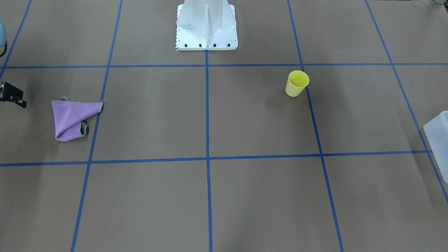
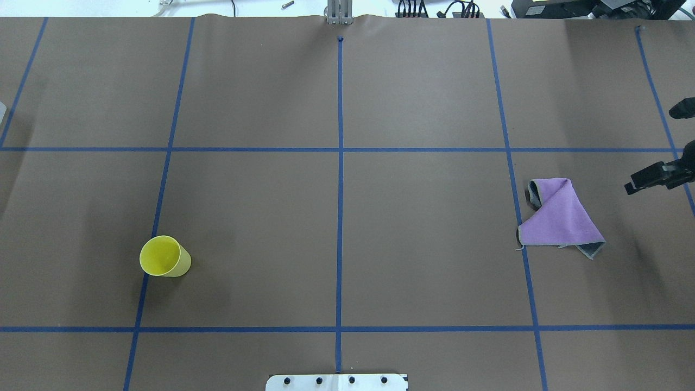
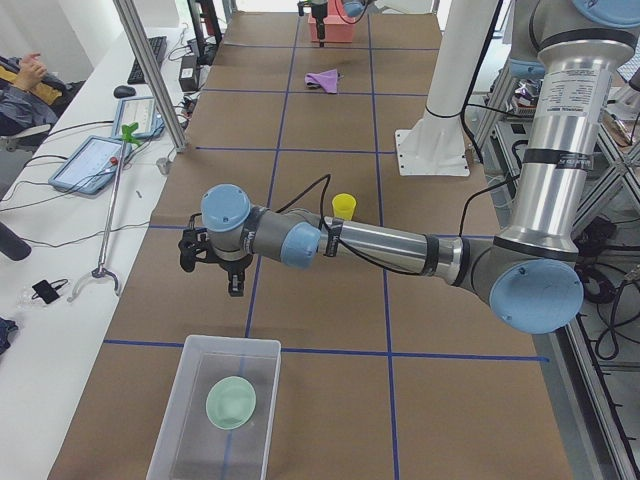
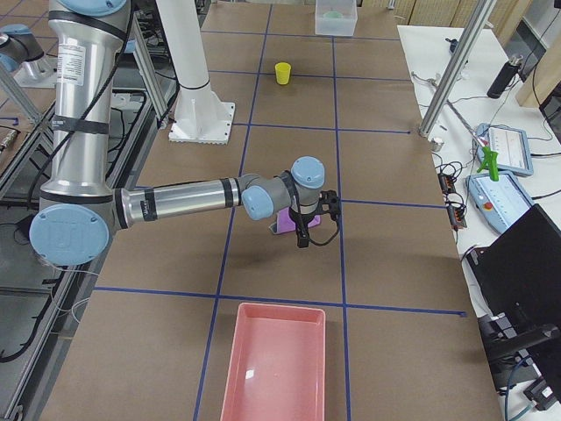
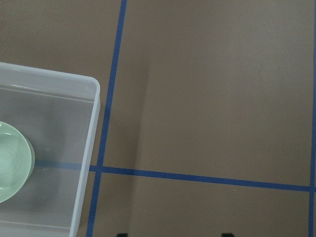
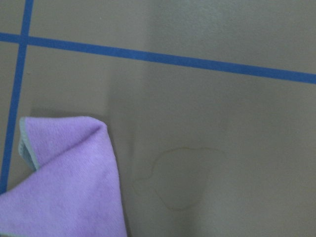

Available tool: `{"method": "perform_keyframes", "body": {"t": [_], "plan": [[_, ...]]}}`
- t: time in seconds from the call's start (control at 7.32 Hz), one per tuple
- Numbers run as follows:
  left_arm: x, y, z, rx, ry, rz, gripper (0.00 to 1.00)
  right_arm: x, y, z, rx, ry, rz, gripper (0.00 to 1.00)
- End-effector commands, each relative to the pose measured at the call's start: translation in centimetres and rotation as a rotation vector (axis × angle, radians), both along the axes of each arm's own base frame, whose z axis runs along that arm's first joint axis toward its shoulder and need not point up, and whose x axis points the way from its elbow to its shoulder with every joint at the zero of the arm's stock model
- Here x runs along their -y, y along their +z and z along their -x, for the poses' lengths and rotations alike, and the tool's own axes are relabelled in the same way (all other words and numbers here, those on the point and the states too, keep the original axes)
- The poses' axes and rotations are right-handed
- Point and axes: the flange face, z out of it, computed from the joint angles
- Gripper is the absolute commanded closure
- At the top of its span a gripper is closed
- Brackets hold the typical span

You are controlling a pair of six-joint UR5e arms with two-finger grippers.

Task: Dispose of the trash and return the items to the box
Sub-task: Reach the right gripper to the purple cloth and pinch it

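The yellow cup (image 2: 164, 256) stands upright on the brown table on my left side, and also shows in the front view (image 1: 297, 83). The translucent white box (image 3: 196, 358) sits at the table's left end with a pale green bowl (image 3: 231, 402) in it. My left gripper (image 3: 225, 280) hovers over bare table between box and cup. Its fingertips (image 5: 123, 235) show wide apart at the wrist view's bottom edge, so it is open and empty. My right gripper (image 2: 638, 184) hovers empty beside a crumpled purple cloth (image 2: 559, 217). It looks open.
A pink tray (image 4: 273, 364) lies at the table's right end. The white robot base (image 1: 206, 28) stands at the near middle. Blue tape lines grid the table. Tablets, cables and a metal post (image 3: 150, 70) line the operators' side.
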Motion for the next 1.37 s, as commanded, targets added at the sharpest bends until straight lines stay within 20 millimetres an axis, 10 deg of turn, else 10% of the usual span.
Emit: {"method": "perform_keyframes", "body": {"t": [0.0, 1.23], "plan": [[-0.2, -0.1, -0.3, -0.001, 0.003, -0.001, 0.29, 1.9, -1.9, 6.7, 0.008, 0.065, 0.034, 0.00], [-0.8, 0.7, -0.3, 0.000, 0.006, 0.006, 0.29, 2.0, -1.7, 12.9, -0.005, 0.030, 0.039, 0.09]]}}
